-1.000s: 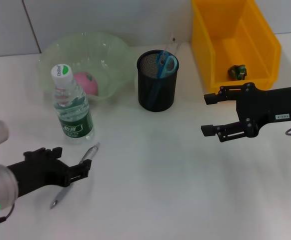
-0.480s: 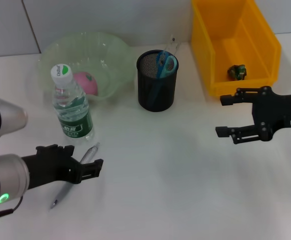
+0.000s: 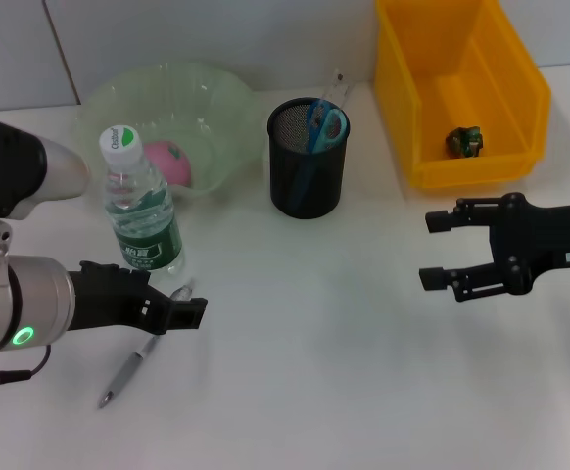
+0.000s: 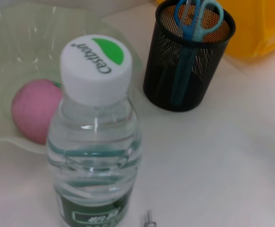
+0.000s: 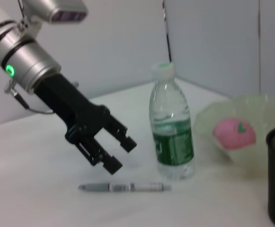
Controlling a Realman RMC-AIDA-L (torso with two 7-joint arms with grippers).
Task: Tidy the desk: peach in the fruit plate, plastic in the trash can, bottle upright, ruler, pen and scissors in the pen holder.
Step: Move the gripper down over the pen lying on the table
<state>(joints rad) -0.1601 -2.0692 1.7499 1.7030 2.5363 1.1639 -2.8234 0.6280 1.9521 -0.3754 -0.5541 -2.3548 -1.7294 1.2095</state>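
Observation:
A silver pen (image 3: 140, 356) (image 5: 123, 187) lies on the white desk in front of the upright water bottle (image 3: 141, 211) (image 4: 95, 142) (image 5: 171, 142). My left gripper (image 3: 174, 300) (image 5: 120, 155) hovers open just above the pen's upper end, holding nothing. The pink peach (image 3: 168, 162) (image 4: 33, 116) rests in the green fruit plate (image 3: 216, 103). Blue scissors (image 3: 324, 125) (image 4: 196, 14) and a clear ruler (image 3: 337, 86) stand in the black mesh pen holder (image 3: 308, 171) (image 4: 184, 61). Crumpled plastic (image 3: 464, 140) lies in the yellow trash can (image 3: 520, 93). My right gripper (image 3: 430, 250) is open at the right.
The bottle stands close behind the left gripper, and the plate is right behind the bottle. The trash can sits just beyond the right arm. White desk (image 3: 305, 323) stretches between the two grippers.
My left gripper has advanced to the right, over the pen's upper end. The right gripper has drawn back to the right and a little lower.

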